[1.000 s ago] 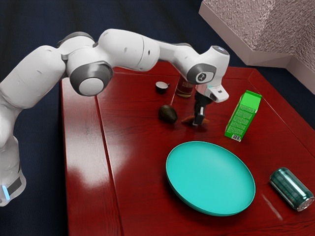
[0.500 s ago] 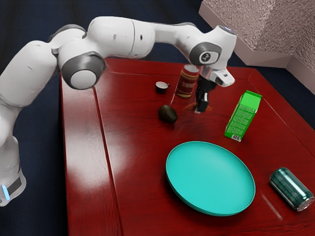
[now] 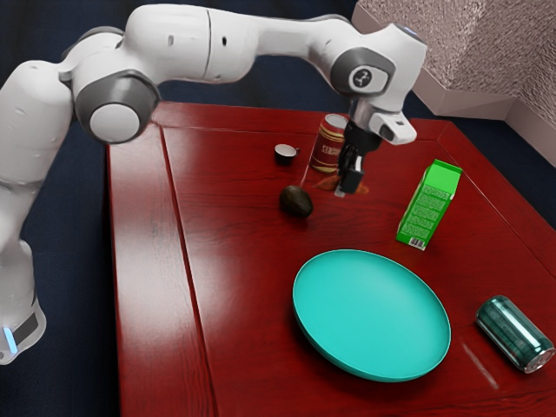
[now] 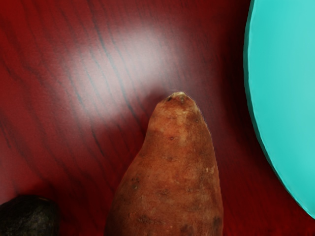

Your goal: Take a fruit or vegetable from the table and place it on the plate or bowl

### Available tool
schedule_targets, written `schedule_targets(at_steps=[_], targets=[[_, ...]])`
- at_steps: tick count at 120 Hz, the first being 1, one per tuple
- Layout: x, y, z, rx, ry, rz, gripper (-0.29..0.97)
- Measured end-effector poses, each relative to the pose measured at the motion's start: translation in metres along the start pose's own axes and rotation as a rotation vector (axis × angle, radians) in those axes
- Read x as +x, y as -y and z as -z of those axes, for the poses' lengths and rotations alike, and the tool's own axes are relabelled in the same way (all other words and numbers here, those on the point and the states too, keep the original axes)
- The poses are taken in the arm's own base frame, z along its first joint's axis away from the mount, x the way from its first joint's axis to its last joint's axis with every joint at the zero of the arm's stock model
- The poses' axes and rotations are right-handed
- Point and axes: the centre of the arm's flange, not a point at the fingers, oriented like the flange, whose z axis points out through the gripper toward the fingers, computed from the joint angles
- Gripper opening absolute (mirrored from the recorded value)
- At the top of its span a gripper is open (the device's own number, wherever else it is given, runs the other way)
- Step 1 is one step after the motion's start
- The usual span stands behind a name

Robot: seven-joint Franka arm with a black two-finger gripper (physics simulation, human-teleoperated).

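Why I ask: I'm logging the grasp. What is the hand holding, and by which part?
The sweet potato. The hand grips it roughly mid-length, with one tapered end jutting out past the fingers.

A green carton (image 3: 428, 205) stands on a red wooden table (image 3: 217, 261), a green can (image 3: 514, 334) lying on its side toward the near edge. A red-labelled tin (image 3: 330, 143) and small black cup (image 3: 286, 154) stand farther back.

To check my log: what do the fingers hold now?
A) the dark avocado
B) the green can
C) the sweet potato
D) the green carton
C: the sweet potato sits right under the hand in the wrist view, clamped in the gripper above the table.
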Motion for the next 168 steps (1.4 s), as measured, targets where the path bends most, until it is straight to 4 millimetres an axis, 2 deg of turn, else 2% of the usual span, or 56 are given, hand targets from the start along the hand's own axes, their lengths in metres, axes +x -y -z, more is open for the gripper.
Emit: schedule_targets(at_steps=[30,59,77,107,119,130,139,155,168], targets=[[0.011,-0.081,-0.003,-0.006,0.035,-0.090,0.14],[0.026,-0.144,-0.012,-0.004,0.022,-0.153,0.14],[0.037,-0.172,-0.020,0.008,-0.001,-0.168,0.15],[0.063,-0.187,-0.044,0.025,-0.068,-0.151,0.15],[0.069,-0.196,-0.046,0.021,-0.102,-0.149,0.17],[0.071,-0.202,-0.044,0.015,-0.123,-0.143,0.40],[0.072,-0.203,-0.043,0.013,-0.137,-0.135,0.51],[0.070,-0.196,-0.037,0.012,-0.147,-0.112,0.61],[0.055,-0.191,-0.015,0.008,-0.134,-0.097,0.65]])
